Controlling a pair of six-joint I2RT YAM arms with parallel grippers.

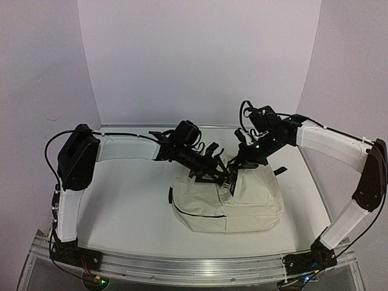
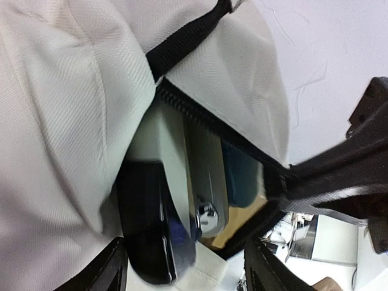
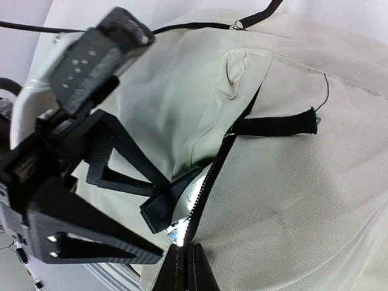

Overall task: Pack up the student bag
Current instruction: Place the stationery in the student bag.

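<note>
The student bag (image 1: 242, 209), cream fabric with black zippers, lies at mid-table. My right gripper (image 3: 185, 257) is shut on the bag's zipper edge (image 3: 212, 176) and holds the opening up. At the mouth of the bag, my left gripper (image 2: 185, 248) is open, its fingers (image 2: 104, 270) wide apart. Between them, inside the bag, lies a glossy black object (image 2: 148, 224) that neither finger touches. Beside it sit a silver-grey item with a metal rivet (image 2: 207, 200), something teal (image 2: 239, 176) and something tan (image 2: 233, 227). From above, both grippers (image 1: 217, 173) (image 1: 233, 182) meet at the bag's far top edge.
A black strap tab (image 3: 279, 126) and a loose black strap (image 1: 279, 170) hang off the bag. White walls close in the back and sides. A metal rail (image 1: 194, 264) runs along the near table edge, between the arm bases.
</note>
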